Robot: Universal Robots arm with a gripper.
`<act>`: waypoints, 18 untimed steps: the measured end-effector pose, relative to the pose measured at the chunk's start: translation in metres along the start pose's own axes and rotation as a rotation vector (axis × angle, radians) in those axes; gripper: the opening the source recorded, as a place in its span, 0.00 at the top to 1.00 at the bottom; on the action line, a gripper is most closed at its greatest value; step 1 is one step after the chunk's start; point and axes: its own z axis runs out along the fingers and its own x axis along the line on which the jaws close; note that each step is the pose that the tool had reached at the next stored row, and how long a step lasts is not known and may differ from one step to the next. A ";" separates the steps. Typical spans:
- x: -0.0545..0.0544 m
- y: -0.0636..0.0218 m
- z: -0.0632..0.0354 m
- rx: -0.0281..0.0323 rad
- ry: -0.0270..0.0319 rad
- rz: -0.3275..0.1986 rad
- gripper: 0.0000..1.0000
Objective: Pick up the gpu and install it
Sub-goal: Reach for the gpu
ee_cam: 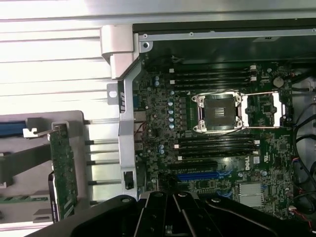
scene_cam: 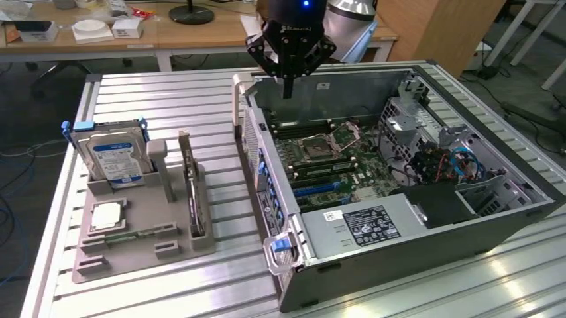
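hovering clenched and empty above the case, the pincer should grip the upright gpu beside it squarely.

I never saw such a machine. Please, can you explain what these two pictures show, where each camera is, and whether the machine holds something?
It is one robot arm. The exterior view looks from outside; the wrist view looks down from the arm itself. The end effector, fingers shut and holding nothing, hangs above the open computer case. Beside the case, on the metal table, a grey holder carries the gpu, standing on its edge, and a hard drive, upright.
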 end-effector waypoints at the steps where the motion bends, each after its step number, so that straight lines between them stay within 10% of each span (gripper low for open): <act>1: 0.001 -0.0001 0.0000 0.0000 0.0000 0.000 0.90; 18: 0.019 -0.0014 -0.0005 0.0001 0.0001 0.000 0.90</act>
